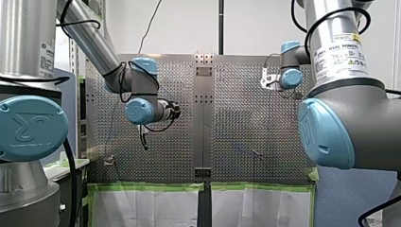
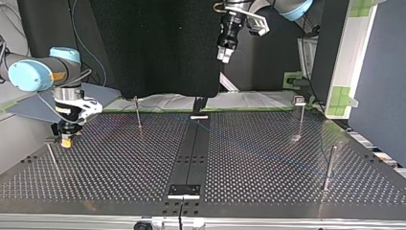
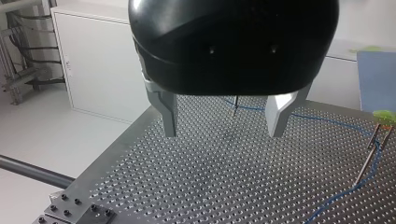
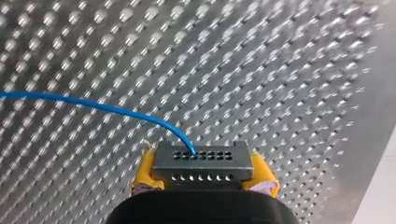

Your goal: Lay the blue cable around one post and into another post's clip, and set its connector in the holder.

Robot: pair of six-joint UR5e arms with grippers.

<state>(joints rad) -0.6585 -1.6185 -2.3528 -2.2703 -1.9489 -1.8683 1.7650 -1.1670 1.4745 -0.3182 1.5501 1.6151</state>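
Connector (image 4: 203, 161) clamped in right end effector (image 4: 204, 173); blue cable (image 4: 93, 105) arcs away ahead

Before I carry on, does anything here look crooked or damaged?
Nothing stands out. The connector sits square between my right gripper's yellow fingers, the blue cable leaves it in a smooth curve, and my left gripper hangs open and empty.

Blue cable (image 4: 93, 105), grey connector (image 4: 202, 167)
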